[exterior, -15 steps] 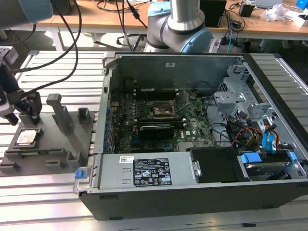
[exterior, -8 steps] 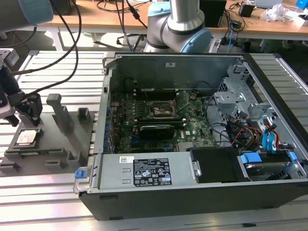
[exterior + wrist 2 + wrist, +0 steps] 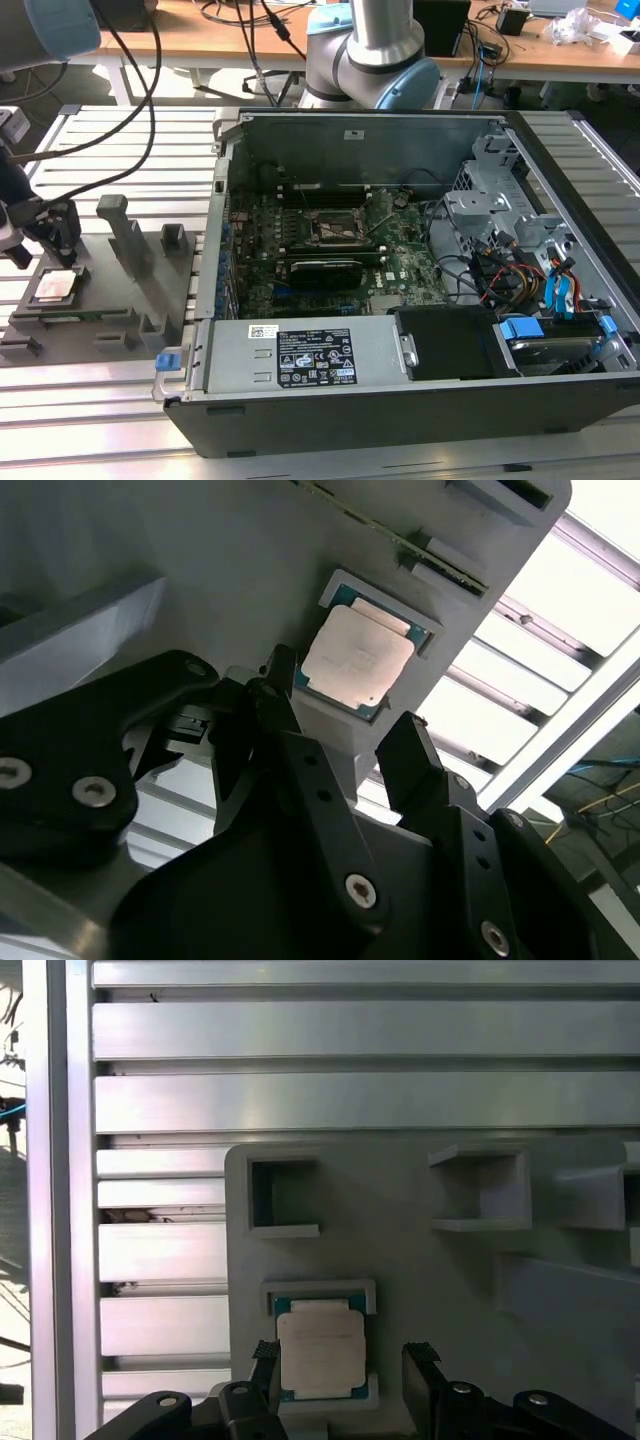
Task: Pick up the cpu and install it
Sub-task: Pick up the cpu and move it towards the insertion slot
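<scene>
Slatted aluminium tabletop [image 3: 120, 140] is carrying two loads. The computer case [image 3: 400, 425] is lying on its side across the middle and the exterior view's right. Its side panel is off, so the motherboard socket [image 3: 335, 228] is facing up for the install.

A grey fixture plate [image 3: 110, 330] is sitting just beside the case, toward the tabletop's edge on the exterior view's left.

The cpu [image 3: 55, 287] is resting flat, metal plate up, in a square recess [image 3: 320, 1290] of that plate. I judge the recess is keeping it squared for a top-down grasp.

The tool [image 3: 42, 258] is hanging over the chip, released and carrying nothing. In the first wrist view its fingers [image 3: 420, 1370] are standing at two opposite sides of the cpu [image 3: 320, 1352], spread wider than it. Contact with the chip is not showing, so the pick-up is not yet made.
</scene>
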`<action>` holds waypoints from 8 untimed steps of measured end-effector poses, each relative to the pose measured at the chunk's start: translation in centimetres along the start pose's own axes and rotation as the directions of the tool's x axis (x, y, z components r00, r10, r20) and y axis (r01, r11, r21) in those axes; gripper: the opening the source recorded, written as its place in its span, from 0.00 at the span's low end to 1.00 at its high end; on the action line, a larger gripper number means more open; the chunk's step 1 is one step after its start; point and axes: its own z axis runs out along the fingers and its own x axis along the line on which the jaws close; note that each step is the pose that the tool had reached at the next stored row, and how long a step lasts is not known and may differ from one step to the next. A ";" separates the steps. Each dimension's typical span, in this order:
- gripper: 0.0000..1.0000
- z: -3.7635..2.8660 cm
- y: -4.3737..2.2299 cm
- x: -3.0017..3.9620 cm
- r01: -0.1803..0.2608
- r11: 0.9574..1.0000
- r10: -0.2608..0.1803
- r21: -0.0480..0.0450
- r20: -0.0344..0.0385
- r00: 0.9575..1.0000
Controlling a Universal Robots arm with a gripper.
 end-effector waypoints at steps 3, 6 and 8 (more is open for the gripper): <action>0.60 0.04 0.00 0.05 0.024 1.000 -0.024 0.005 0.000 1.000; 0.60 0.55 0.00 0.37 0.034 0.999 -0.034 0.007 0.000 0.999; 0.60 0.94 0.00 0.59 0.032 0.999 -0.032 0.008 0.000 0.999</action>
